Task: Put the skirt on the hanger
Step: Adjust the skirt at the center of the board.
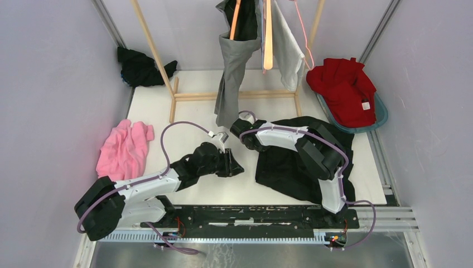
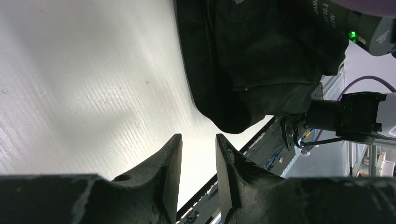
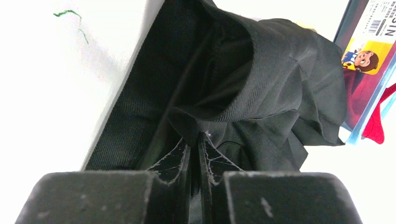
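Black skirt (image 1: 279,167) lies crumpled flat on the white table (image 1: 201,111), at about 3 o'clock from table centre, partly under the right arm. It is not on any hanger.

Right gripper (image 1: 241,127) is low at the skirt's 10 o'clock corner. In the right wrist view its fingers are pressed nearly together and pinch a raised fold of the skirt's edge between the tips; the cloth bunches up just beyond them.

Left gripper (image 1: 231,164) sits just off the skirt's 9 o'clock edge, close to the cloth, over bare table. In the left wrist view its fingers stand apart with nothing between them, and the skirt's rounded hem lies at 1 o'clock from the tips.

Orange hanger (image 1: 268,39) hangs on the wooden rack (image 1: 234,95) at 12 o'clock, between grey trousers (image 1: 231,72) and a pale garment (image 1: 287,50).

Red garment (image 1: 340,89) fills the teal basket (image 1: 382,114) at 2 o'clock. The basket touches the skirt's far edge.

Pink cloth (image 1: 124,148) is heaped at 9 o'clock, well apart from both grippers. Black garment (image 1: 139,68) is bunched in the 10 o'clock corner, beside the rack's leg.
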You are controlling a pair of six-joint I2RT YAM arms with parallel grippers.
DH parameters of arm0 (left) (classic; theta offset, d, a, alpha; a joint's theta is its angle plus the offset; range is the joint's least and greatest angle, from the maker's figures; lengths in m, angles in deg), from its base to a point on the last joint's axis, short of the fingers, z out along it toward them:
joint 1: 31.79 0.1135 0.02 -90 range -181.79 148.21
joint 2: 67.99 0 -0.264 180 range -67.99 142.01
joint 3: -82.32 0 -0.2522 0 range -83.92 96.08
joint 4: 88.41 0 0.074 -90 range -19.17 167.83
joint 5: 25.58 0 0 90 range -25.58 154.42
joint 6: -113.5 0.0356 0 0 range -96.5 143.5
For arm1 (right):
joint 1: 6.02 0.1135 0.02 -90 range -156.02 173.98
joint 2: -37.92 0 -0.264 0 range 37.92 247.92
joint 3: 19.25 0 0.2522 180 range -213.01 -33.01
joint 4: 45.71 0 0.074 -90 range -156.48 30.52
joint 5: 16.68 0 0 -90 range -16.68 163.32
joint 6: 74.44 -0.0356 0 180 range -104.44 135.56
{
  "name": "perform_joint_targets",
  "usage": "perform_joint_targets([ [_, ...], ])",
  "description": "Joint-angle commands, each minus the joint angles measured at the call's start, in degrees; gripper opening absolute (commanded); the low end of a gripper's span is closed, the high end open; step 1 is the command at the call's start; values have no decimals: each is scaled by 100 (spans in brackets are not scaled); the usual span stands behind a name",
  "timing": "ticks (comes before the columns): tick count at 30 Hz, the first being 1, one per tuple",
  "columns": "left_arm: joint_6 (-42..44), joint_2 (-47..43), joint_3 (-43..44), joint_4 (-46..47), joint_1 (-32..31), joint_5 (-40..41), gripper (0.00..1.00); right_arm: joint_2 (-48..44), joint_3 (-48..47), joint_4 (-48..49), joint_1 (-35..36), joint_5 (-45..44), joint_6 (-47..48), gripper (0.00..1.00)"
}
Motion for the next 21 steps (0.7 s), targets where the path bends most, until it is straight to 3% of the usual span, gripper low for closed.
perform_joint_targets([
  [1, 222, -130, -37, 146, 33, -2, 39, -618, 28, -183, -8, -404, -74, 8],
  [4, 230, -109, -16, 167, 40, -16, 39, -1366, 67, -315, -8, -442, -54, 1],
  [14, 327, 361, 199, 512, 165, -110, 39, -3736, 420, -563, 48, 157, 471, 1],
  [21, 370, 1295, 643, 1284, 287, -554, 39, -4811, 902, -659, 270, 1001, 553, 1],
])
